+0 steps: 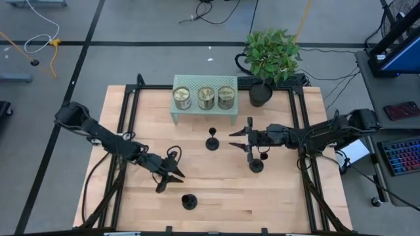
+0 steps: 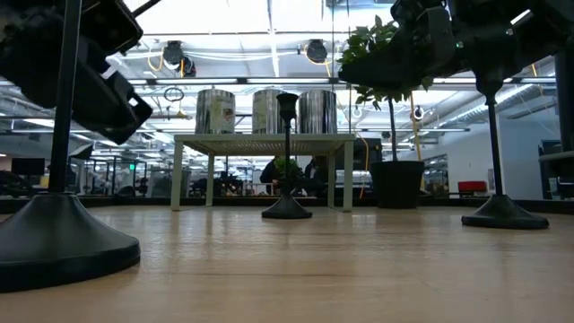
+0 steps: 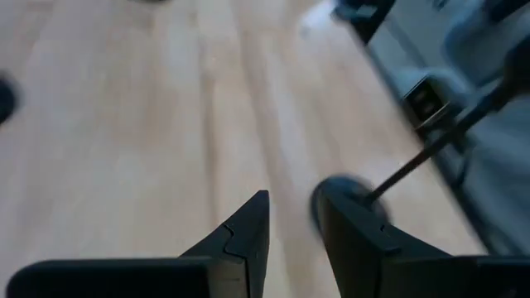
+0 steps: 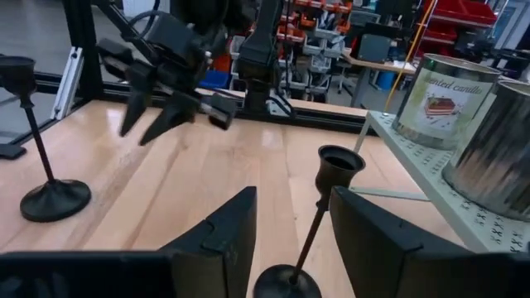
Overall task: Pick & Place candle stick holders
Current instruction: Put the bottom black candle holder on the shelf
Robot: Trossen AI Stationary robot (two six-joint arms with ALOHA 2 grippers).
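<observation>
Three matte-black candle stick holders, all upright on the wooden table [image 1: 275, 203]: centre one [image 1: 212, 140], right one [image 1: 256, 162], front one [image 1: 189, 200]. Left gripper [image 1: 170, 177] is nearest the front one, which lies just beside it at about 5 o'clock; fingers spread, empty. Right gripper [image 1: 247, 140], fingers spread and empty, sits between centre and right holders. Silver tins [image 4: 443, 91] on the green rack [image 1: 205, 113]; label reads roughly "scented candle".

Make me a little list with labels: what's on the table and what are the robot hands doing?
candle stick holders: three, all upright on the wooden table; middle, near edge, right
shelf: green, holds three tins
plant pot: beside the shelf
left end effector: open, above the table, holding nothing
right end effector: open, above the right holder, empty
</observation>
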